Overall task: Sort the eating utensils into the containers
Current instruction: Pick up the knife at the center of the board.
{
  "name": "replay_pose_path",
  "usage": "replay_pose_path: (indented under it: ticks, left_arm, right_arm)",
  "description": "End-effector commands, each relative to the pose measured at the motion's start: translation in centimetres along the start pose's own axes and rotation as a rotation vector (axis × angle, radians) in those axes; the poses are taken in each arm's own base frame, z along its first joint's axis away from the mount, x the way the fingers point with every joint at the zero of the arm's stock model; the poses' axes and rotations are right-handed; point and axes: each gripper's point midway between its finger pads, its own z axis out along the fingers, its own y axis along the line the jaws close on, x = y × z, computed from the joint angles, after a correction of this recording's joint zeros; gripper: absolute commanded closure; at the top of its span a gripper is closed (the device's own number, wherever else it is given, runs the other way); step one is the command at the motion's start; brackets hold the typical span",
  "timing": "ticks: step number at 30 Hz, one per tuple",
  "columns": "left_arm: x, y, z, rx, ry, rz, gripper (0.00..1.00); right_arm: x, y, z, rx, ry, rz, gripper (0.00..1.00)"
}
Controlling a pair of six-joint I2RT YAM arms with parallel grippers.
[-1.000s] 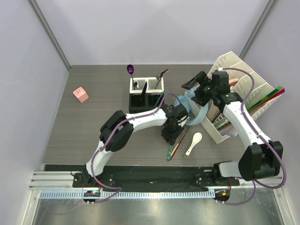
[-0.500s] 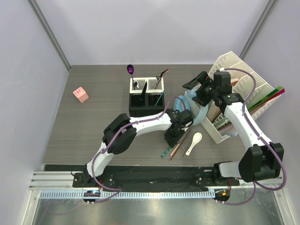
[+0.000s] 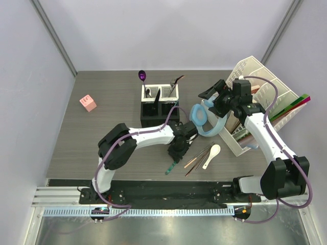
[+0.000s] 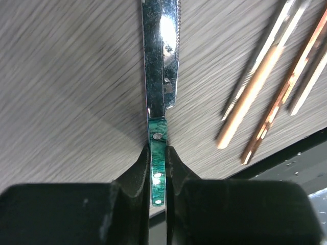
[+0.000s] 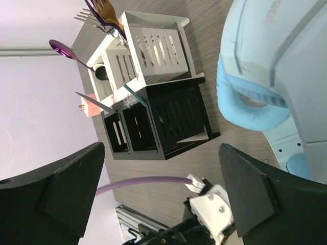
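My left gripper (image 3: pixel 176 151) is shut on the green-patterned handle (image 4: pixel 157 164) of a table knife, whose steel blade (image 4: pixel 161 51) points away over the table. In the top view the knife (image 3: pixel 169 167) sticks out toward the near edge. Brown chopsticks (image 3: pixel 198 155) and a white soup spoon (image 3: pixel 210 155) lie just to its right; the chopsticks (image 4: pixel 265 71) also show in the left wrist view. The white caddy (image 3: pixel 160 104) holds a purple spoon (image 3: pixel 142 76) and a copper fork (image 3: pixel 177 80). My right gripper (image 3: pixel 211 95) is open and empty, above the table right of the caddy (image 5: pixel 153 109).
A light blue ring-shaped thing (image 3: pixel 203 118) lies between the caddy and the big white slotted rack (image 3: pixel 260 97). A small pink block (image 3: pixel 88 103) sits at the left. The black base rail (image 3: pixel 168 190) runs along the near edge.
My left gripper has moved left and toward the near edge with the green-handled knife, away from the chopsticks. The right arm has barely moved.
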Motion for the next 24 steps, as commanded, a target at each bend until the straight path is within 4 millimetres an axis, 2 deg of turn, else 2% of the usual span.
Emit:
replay_pose_path:
  ticks: [1,3,6,10,12,17,20,21,22,23,24]
  left_arm:
    - [6.0,5.5,3.6,-0.212,0.186,-0.026,0.92]
    - [5.8,5.5,3.6,-0.214,0.182,-0.027,0.82]
    - [4.4,5.3,3.4,-0.224,0.143,-0.016,0.68]
    - [1.9,4.5,3.6,-0.215,0.118,0.005,0.66]
    - [1.6,4.4,4.2,-0.216,0.14,0.016,0.66]
    - [2.1,4.7,5.7,-0.204,0.177,0.003,0.67]
    - [2.5,5.0,5.9,-0.204,0.18,-0.005,0.67]
    - [2.7,5.2,5.9,-0.205,0.185,-0.007,0.7]
    - [2.8,5.2,5.9,-0.199,0.187,-0.004,0.79]
    - [2.7,5.1,5.7,-0.196,0.184,-0.008,0.99]
    - [3.0,5.2,5.6,-0.195,0.19,-0.007,1.0]
  right_arm:
    - [-0.5,1.7,-1.4,-0.067,-0.035,-0.018,0.0]
    - [-0.5,1.7,-1.5,-0.068,-0.036,-0.019,0.0]
    - [-0.7,1.8,-1.4,-0.068,-0.036,-0.023,0.0]
    - [-1.0,2.2,-1.6,-0.073,-0.04,-0.032,0.0]
    - [-1.0,2.3,-1.5,-0.071,-0.037,-0.034,0.0]
    - [-1.0,2.2,-1.4,-0.066,-0.039,-0.039,0.0]
    - [-0.8,1.7,-1.3,-0.056,-0.035,-0.037,0.0]
    - [-0.7,1.4,-1.2,-0.048,-0.031,-0.03,0.0]
    - [-0.6,1.4,-1.1,-0.049,-0.028,-0.026,0.0]
    - [-0.6,1.3,-1.0,-0.046,-0.026,-0.025,0.0]
    - [-0.7,1.3,-0.9,-0.046,-0.027,-0.024,0.0]
